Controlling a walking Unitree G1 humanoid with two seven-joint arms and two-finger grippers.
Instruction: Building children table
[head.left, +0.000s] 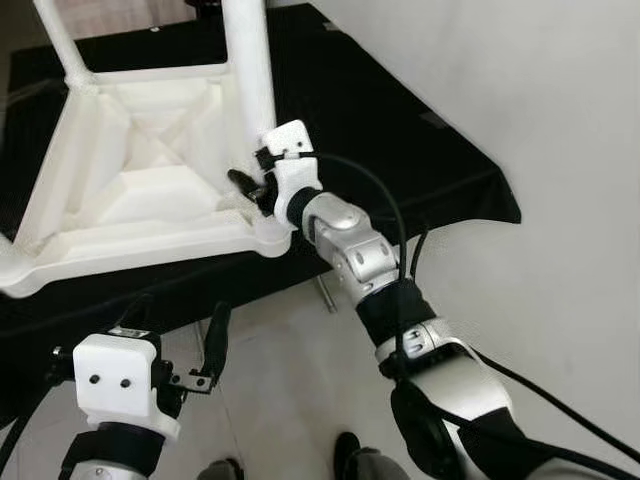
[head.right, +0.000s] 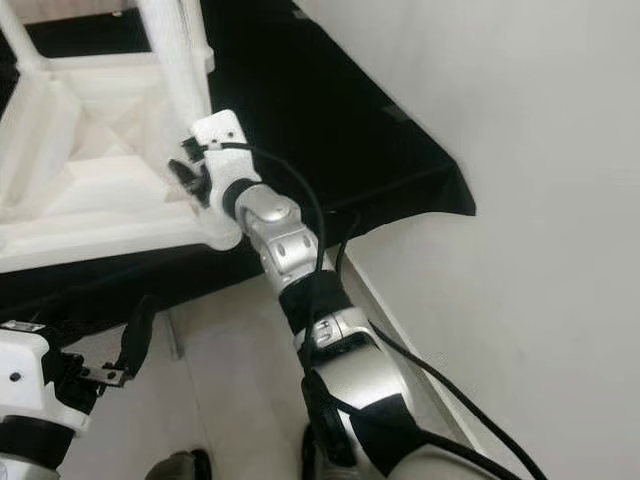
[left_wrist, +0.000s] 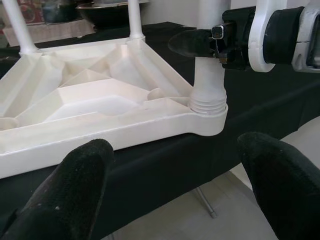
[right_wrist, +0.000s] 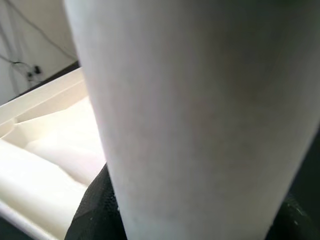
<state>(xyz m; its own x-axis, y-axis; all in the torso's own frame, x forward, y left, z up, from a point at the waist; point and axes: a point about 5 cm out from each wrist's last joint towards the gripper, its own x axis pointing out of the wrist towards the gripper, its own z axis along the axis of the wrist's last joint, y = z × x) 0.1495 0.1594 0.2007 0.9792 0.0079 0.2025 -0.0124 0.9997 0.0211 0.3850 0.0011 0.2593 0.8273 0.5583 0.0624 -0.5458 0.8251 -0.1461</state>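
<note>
White plastic made up the tabletop, which lay upside down on a bench draped in black cloth. A leg stood upright in the corner socket nearest the robot. The right tool was closed around that leg just above the socket, one black finger showing beside the post. The left tool hovered low, in front of the bench edge and well apart from the tabletop, its fingers spread wide and holding nothing. Another leg rose from the far left corner. Pale floor lay below.
</note>
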